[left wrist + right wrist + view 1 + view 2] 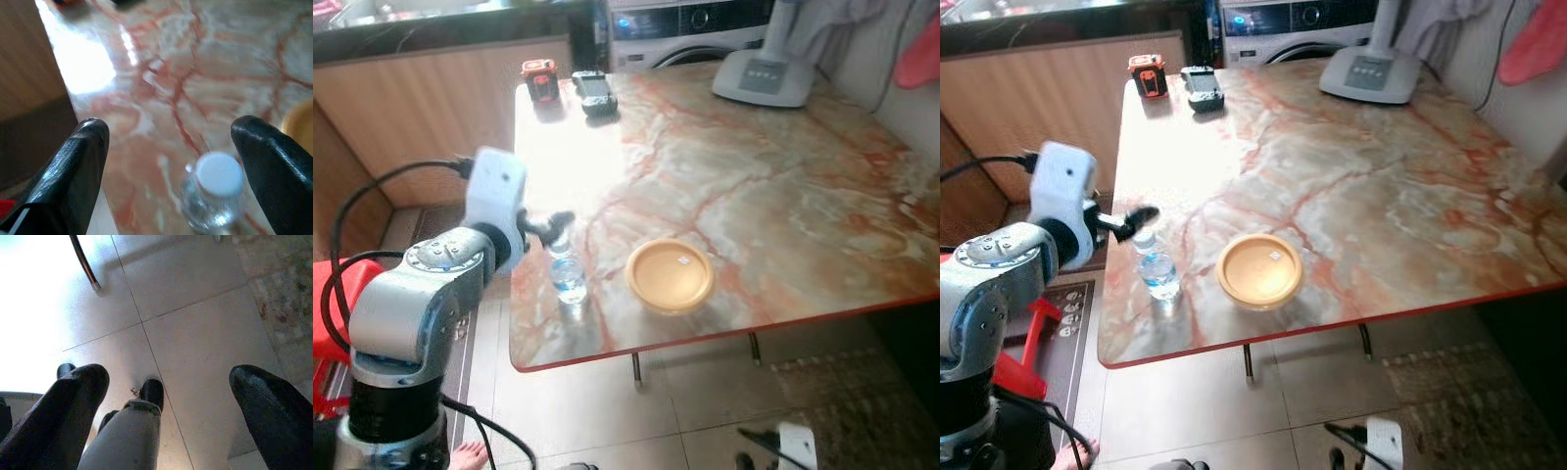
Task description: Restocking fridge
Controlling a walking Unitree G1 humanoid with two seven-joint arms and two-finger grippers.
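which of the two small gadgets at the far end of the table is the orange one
The left one, nearest the table's far-left corner, has the orange body. The gadget beside it is dark grey and black.

Bright daylight, with glare on my feeds.
I see white glare washing out the far left of the glossy red-veined marble tabletop (783, 186); my wrist views look soft, and the pale tiled floor (195, 342) blows out.
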